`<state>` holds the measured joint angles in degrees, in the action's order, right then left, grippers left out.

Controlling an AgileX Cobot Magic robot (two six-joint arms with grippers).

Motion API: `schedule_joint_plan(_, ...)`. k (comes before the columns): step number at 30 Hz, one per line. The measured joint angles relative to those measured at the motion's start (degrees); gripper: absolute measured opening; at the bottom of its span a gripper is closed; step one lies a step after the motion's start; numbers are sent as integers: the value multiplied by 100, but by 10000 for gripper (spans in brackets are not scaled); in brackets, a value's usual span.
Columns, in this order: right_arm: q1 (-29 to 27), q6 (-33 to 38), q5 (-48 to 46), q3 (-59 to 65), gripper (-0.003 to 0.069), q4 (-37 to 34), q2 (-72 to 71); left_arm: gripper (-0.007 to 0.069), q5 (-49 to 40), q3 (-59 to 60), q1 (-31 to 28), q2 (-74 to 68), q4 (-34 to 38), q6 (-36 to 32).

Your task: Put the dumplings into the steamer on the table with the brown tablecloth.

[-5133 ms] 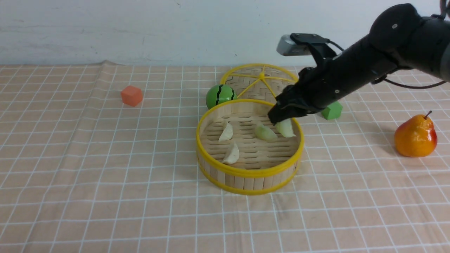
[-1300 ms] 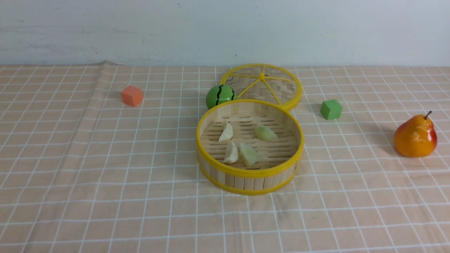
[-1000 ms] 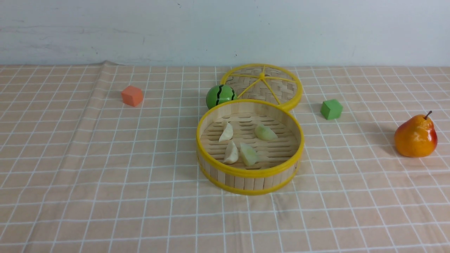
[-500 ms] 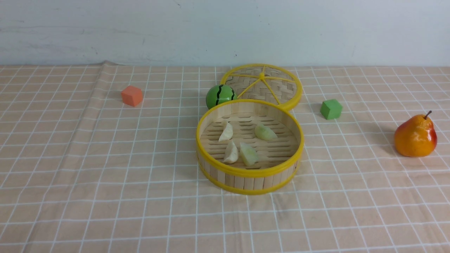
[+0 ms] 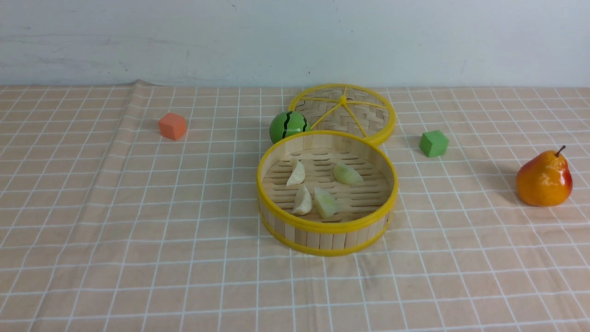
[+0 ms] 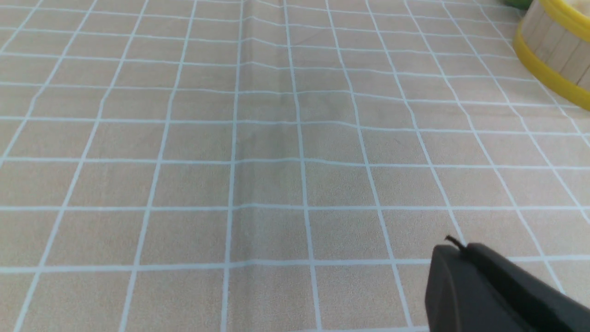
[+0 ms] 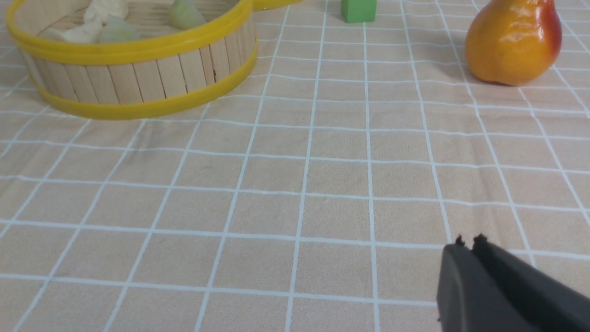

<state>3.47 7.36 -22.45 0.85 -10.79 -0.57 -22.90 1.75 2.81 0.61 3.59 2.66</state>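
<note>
The steamer stands mid-table on the brown tablecloth. Several pale dumplings lie on its slatted floor: one at the back left, one at the back right, and a touching pair in front. Neither arm shows in the front view. In the left wrist view my left gripper is shut and empty over bare cloth, with the steamer's wall far off. My right gripper is shut and empty above the cloth, well short of the steamer and its dumplings.
The woven lid lies flat behind the steamer, with a green striped ball beside it. An orange cube sits at the back left. To the right are a green cube and, further out, a pear.
Five seconds ago my right arm held a dumpling over the steamer. That arm has left the front view and the dumpling lies inside. Nothing on the table has moved over the last second.
</note>
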Motion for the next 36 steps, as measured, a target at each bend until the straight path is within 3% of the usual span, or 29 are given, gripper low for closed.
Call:
schedule_joint_plan(5, 0, 11, 0, 0, 38, 0, 0, -14, -5, 0, 0, 0, 192, -266)
schedule_joint_plan(36, 0, 11, -7, 0, 71, -6, 0, -14, -11, 0, 0, 0, 222, -266)
